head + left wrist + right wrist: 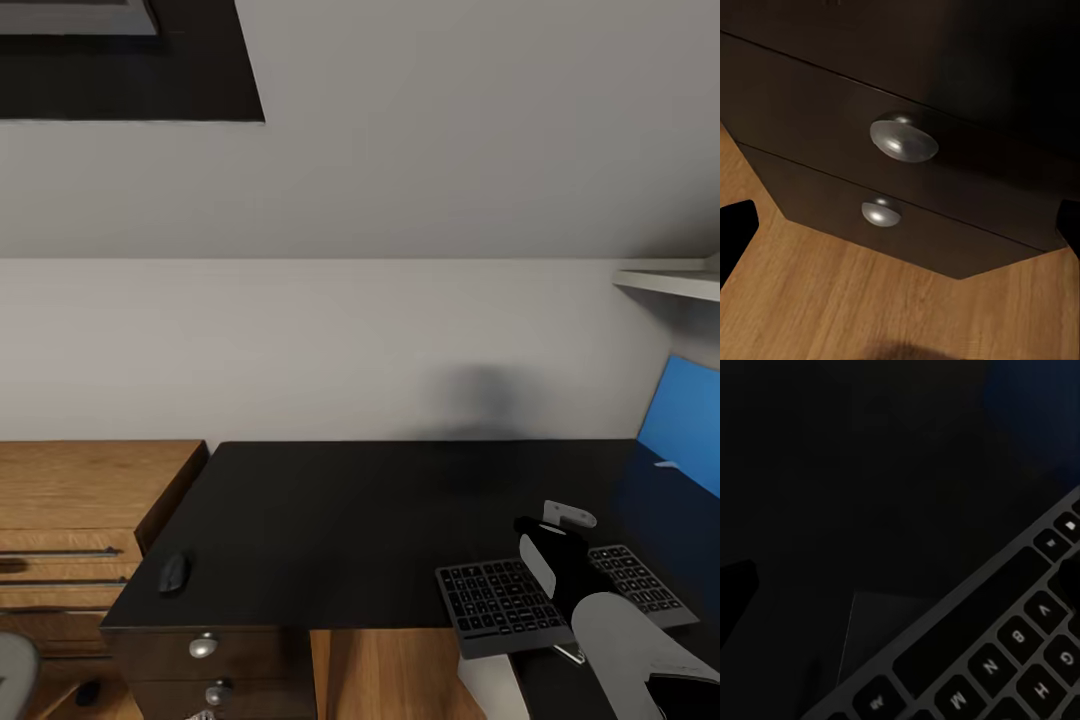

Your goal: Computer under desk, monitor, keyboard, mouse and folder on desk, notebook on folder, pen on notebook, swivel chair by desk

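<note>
Over the table's (380, 520) near right edge, the right pincer (548, 545) hovers on the keyboard (500, 600); whether it clamps it, I cannot tell. Placing the keyboard seems underway; next it wants sliding fully on. The mouse (173, 573) lies far left. The left pincer's fingertips (735, 232) stand apart by the drawer knobs (904, 139).

The head camera is looking forward and down from above the counter (380, 520), facing the wall, with the keyboard (560, 595) lying at four o'clock. The right wrist camera is hovering very near that same keyboard (1005, 652), sharing it with the head view. The left wrist camera is facing the drawer knobs (904, 139) closely, also visible at seven o'clock in the head view (203, 646).
</note>
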You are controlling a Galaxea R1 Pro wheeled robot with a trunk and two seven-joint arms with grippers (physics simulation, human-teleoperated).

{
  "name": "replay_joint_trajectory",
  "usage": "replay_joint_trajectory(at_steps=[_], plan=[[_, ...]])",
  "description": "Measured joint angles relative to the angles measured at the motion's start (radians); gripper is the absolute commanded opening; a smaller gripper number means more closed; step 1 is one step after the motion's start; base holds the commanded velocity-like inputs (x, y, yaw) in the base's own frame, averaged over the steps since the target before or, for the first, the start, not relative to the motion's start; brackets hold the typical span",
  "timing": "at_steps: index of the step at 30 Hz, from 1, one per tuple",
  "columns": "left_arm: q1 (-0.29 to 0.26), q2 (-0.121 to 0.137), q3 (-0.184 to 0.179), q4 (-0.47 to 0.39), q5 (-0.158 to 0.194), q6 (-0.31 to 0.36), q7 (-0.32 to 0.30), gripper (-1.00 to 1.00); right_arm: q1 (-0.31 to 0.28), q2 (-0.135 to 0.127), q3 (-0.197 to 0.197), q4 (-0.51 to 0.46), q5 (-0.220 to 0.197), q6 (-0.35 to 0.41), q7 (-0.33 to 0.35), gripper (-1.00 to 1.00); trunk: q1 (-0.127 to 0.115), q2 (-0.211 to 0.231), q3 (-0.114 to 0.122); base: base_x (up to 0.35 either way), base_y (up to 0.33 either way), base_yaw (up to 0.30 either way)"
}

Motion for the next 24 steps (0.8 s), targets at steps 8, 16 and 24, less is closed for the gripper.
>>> replay_joint_trajectory(at_steps=[8,16,24], plan=[[0.001,-0.002,0.000,-0.009,0.001,-0.169,-0.001,1.00,0.000,0.000,0.001,0.000,0.000,0.000,-0.001,1.00,0.031,-0.056,-0.025,0.000,0.000,0.000],[0.020,-0.001,-0.016,-0.011,0.001,-0.188,-0.001,1.00,0.000,0.001,0.013,0.000,0.022,0.000,-0.002,1.00,0.046,-0.084,-0.038,0.000,0.000,0.000],[0.021,0.000,-0.027,-0.011,0.001,-0.187,-0.001,1.00,0.000,0.001,0.017,-0.001,0.033,0.000,0.000,1.00,0.046,-0.084,-0.038,0.000,0.000,0.000]])
